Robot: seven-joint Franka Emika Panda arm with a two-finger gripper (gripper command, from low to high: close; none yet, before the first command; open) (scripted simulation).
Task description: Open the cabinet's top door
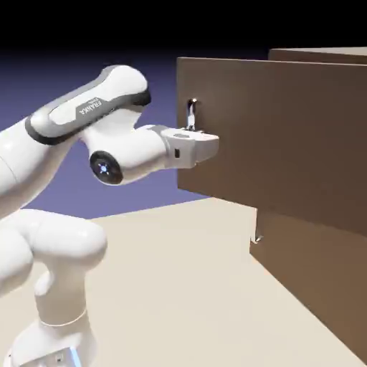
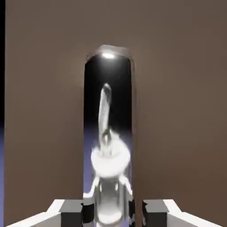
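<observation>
1 cabinet (image 1: 315,143), 2 doors: top door (image 1: 287,136), lower door (image 1: 315,279). 2 handles: top handle (image 1: 191,113), lower handle (image 1: 256,239). 1 arm (image 1: 86,143), 1 gripper (image 1: 192,107).

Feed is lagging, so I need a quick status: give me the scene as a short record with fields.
top door: swung out from the cabinet, partly open
handle: silver bar on the top door, between the fingers
gripper: open around handle
lower door: closed
</observation>
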